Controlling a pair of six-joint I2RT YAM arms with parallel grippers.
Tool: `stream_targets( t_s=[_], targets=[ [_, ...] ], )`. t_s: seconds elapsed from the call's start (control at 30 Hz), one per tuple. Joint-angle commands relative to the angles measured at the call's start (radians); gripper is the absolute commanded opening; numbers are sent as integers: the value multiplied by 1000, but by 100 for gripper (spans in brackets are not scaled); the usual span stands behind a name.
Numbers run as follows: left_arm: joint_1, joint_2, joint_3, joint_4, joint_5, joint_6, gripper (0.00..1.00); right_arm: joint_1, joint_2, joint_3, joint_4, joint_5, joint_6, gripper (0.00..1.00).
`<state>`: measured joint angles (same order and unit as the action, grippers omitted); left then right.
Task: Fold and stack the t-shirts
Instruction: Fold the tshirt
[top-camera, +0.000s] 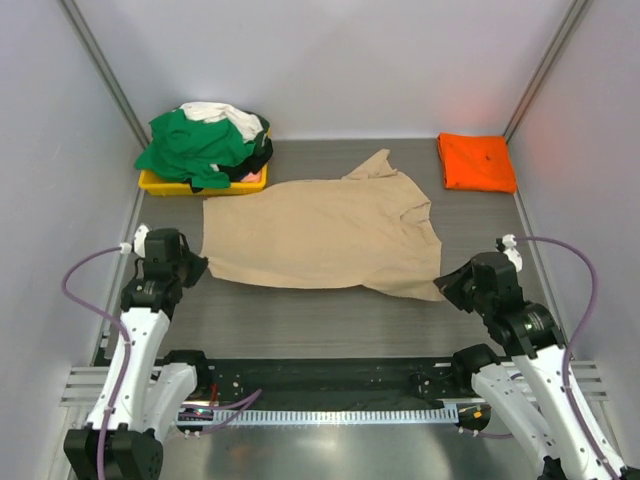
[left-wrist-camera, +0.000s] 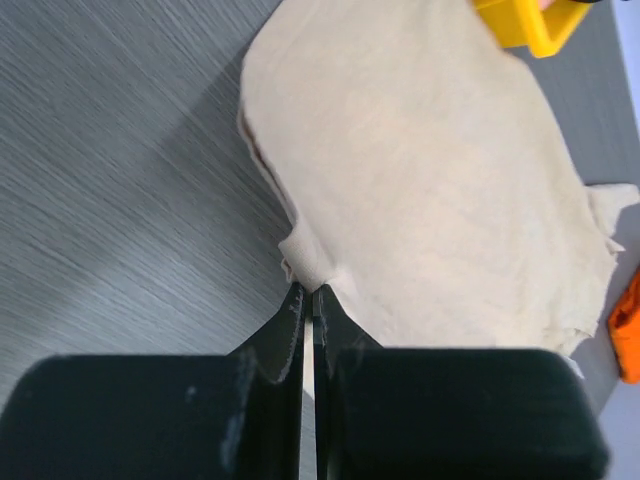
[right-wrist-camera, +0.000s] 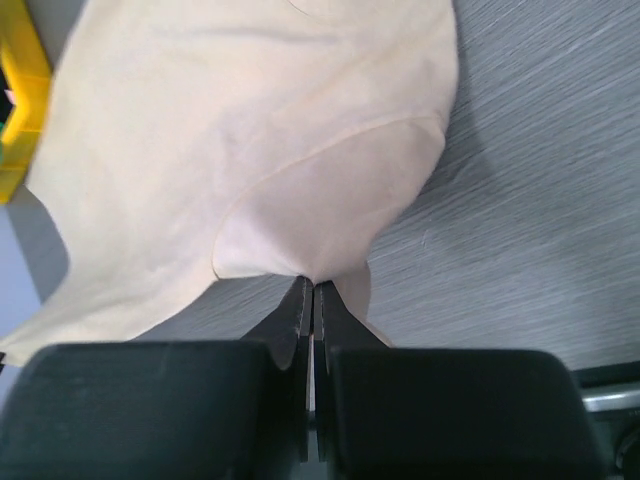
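Observation:
A tan-beige t-shirt (top-camera: 320, 232) lies spread across the middle of the table. My left gripper (top-camera: 197, 268) is shut on its near-left corner; in the left wrist view the cloth (left-wrist-camera: 420, 170) puckers into the closed gripper (left-wrist-camera: 308, 292). My right gripper (top-camera: 447, 285) is shut on the near-right corner, and the right wrist view shows the hem (right-wrist-camera: 300, 150) pinched at that gripper (right-wrist-camera: 313, 284). A folded bright orange t-shirt (top-camera: 476, 161) rests at the back right. Green (top-camera: 190, 148), white (top-camera: 225, 113) and black (top-camera: 258, 160) t-shirts are heaped at the back left.
The heap sits in a shallow yellow tray (top-camera: 160, 184) against the left wall. Grey walls close in the left, right and back sides. A metal rail (top-camera: 330, 412) and cables run along the near edge between the arm bases.

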<state>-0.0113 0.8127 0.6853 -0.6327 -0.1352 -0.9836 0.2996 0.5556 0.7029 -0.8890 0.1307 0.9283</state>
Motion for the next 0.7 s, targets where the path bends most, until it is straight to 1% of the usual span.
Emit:
stream_targets(
  t_s=[0.0,0.17,0.33,0.43,0.47,0.57,0.6,0.63,0.67],
  targets=[
    [7,-56,56,-166,16,16,0,4,-49,81,-171,47,47,1],
    [7,-156,89,-277,35,2,0,4,-132,157,-292,32,67,1],
    [7,-221,95,-349,51,-1,0,4,-158,191,-321,-3,70,1],
    [7,-227,92,-355,28,17,0,4,-108,211,-278,0,50,1],
    [7,-215,91,-343,25,32,0,4,-86,224,-240,-2,29,1],
    [7,-126,99,-309,40,60,0,3,85,253,-153,0,-23,1],
    [7,-103,102,-300,46,65,0,4,119,262,-130,6,-35,1],
    [36,-51,105,-286,51,71,0,4,153,285,-110,29,-43,1],
    [39,-28,106,-254,55,75,0,3,197,297,-59,38,-55,1]
  ],
)
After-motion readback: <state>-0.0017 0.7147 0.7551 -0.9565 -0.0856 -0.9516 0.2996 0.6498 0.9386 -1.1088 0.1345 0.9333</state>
